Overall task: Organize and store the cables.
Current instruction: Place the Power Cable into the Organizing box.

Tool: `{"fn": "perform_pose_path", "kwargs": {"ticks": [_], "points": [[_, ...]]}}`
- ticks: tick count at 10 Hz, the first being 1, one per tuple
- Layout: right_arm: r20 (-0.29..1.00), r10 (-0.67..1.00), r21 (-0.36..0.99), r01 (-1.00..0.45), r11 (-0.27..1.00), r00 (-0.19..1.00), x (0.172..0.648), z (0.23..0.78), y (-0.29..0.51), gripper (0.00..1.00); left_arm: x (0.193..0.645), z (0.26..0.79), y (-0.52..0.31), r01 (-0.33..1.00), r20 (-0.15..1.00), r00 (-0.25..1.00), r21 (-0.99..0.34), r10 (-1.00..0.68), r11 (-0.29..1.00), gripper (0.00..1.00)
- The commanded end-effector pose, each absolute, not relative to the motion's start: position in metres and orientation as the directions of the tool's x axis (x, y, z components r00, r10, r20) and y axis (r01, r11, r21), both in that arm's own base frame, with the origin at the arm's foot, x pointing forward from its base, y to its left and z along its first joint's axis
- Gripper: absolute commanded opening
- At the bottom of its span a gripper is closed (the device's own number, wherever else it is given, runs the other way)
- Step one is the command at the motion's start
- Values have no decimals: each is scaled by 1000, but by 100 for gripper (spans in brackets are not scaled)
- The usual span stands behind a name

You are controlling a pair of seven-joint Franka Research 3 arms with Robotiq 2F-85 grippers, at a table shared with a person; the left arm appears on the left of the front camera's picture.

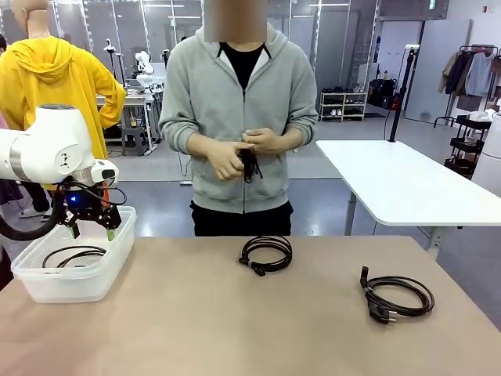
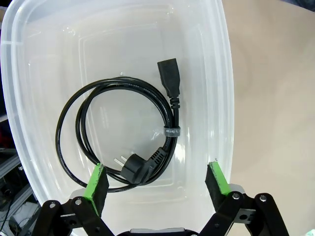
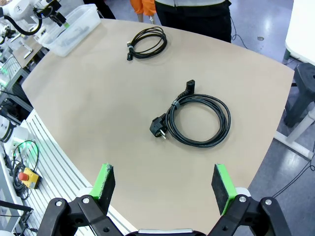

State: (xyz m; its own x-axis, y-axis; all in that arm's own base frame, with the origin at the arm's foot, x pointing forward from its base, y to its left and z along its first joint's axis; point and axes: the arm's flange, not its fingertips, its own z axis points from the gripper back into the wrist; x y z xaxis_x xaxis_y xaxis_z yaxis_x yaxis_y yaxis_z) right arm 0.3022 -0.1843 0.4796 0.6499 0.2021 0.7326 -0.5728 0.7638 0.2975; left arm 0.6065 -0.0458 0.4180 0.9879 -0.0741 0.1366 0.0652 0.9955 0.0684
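1. Front view: my left gripper (image 1: 92,232) hangs over a clear bin (image 1: 59,286) at the left of the frame. Its fingers are spread wide and pinch nothing.
2. A first coil (image 1: 74,255) of black cable lies inside that bin.
3. A second coil (image 1: 249,262) lies on the table (image 1: 196,321) in the middle of the frame. A third coil (image 1: 376,301) lies at the lower right, well apart from it.
4. A person stands at the top middle. Their hands (image 1: 235,153) hold a small black cable (image 1: 249,166).
5. In the left wrist view, the first coil (image 2: 171,132) lies flat on the bin (image 2: 216,73) floor, mid frame. The left gripper (image 2: 156,169) is wide open at the bottom.
6. In the right wrist view, my right gripper (image 3: 162,169) is spread wide too, and it is empty. The third coil (image 3: 171,120) sits mid frame on the table (image 3: 98,98). The second coil (image 3: 132,49) is near the top.
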Motion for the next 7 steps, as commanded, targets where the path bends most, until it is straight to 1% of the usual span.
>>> {"fn": "perform_pose_path", "kwargs": {"ticks": [1, 4, 5, 7], "points": [[745, 206, 291, -588, 755, 634, 303, 480, -185, 100, 607, 418, -46, 57, 141, 988, 66, -66, 996, 100], [745, 206, 291, -588, 755, 634, 303, 480, -185, 100, 607, 418, -46, 65, 137, 988, 68, -74, 996, 100], [745, 206, 291, -588, 755, 634, 303, 480, -185, 100, 593, 437, -51, 106, 207, 972, 35, -111, 994, 100], [745, 206, 291, -588, 755, 634, 303, 480, -185, 100, 543, 466, -44, 205, 334, 924, -22, -186, 979, 100]]}}
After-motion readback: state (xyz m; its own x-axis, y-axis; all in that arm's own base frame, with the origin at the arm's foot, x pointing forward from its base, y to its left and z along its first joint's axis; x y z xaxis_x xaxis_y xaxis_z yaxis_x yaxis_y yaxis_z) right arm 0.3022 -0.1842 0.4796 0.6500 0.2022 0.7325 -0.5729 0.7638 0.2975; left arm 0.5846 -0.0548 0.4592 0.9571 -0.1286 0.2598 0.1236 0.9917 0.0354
